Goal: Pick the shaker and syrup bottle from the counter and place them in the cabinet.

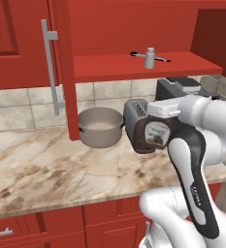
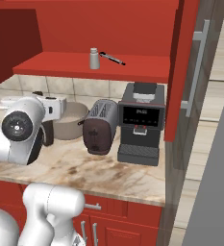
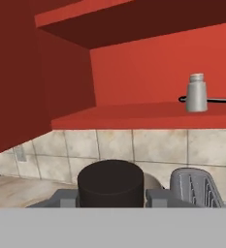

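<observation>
I have the small pale grey cylindrical shaker (image 1: 149, 58) standing upright on the red inner shelf of the red wall cabinet (image 1: 134, 68), with a thin dark pen-like rod (image 1: 160, 59) lying just behind it, so I judge that half of the job done. What is left is the dark brown squat syrup bottle (image 1: 154, 134) with its white-and-brown label: my two-finger gripper (image 1: 155, 133) is pinching it, raised above the beige marble-patterned counter (image 1: 46, 169) and below shelf level, in front of the brown-and-grey toaster (image 2: 100, 126). In the hand view the bottle's dark cap (image 3: 110, 183) sits right between the finger tips, and the shelf with the shaker lies ahead and above — I reckon the bottle needs to rise and go forward to land beside the shaker. Several things are hard to read: the arm's white body covers most of the bottle in the right base view (I see only a dark sliver there), the jaws themselves are largely masked by the bottle, and the grey metal pot (image 1: 100, 127) and the black coffee machine (image 2: 140, 124) are partly hidden behind arm and toaster.
</observation>
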Controlling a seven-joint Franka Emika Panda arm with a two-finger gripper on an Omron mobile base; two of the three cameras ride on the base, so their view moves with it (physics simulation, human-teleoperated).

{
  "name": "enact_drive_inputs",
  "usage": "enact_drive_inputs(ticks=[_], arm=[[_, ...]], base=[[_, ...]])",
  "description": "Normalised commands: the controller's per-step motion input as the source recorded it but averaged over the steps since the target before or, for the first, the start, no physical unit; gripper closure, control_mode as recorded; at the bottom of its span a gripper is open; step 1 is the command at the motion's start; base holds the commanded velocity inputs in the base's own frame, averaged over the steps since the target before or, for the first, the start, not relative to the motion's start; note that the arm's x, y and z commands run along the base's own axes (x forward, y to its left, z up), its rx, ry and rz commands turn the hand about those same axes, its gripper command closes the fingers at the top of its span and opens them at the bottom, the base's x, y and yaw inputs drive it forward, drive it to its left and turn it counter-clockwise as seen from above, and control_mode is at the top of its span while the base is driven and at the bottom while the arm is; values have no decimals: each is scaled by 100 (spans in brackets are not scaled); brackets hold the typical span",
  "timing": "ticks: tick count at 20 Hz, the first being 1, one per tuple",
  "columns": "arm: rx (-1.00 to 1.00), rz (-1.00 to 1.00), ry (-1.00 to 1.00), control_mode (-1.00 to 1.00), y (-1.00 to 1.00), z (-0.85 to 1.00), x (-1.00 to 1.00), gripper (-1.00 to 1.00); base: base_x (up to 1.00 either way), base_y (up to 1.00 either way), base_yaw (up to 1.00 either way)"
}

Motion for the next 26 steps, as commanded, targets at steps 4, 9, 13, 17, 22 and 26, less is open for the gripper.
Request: enact_drive_inputs(ticks=[4, 9, 13, 17, 22, 26], arm=[[-4, -5, 0, -100, 1, 35, -30, 100], [-4, -5, 0, -100, 0, 28, -25, 100], [-4, -4, 0, -100, 0, 31, -16, 100], [-3, -5, 0, -100, 0, 35, -16, 100], [-2, -3, 0, -100, 0, 31, -10, 100], [0, -1, -5, -100, 0, 21, -13, 100]], base=[[0, 0, 0], [0, 0, 0], [0, 0, 0], [0, 0, 0], [0, 0, 0], [0, 0, 0]])
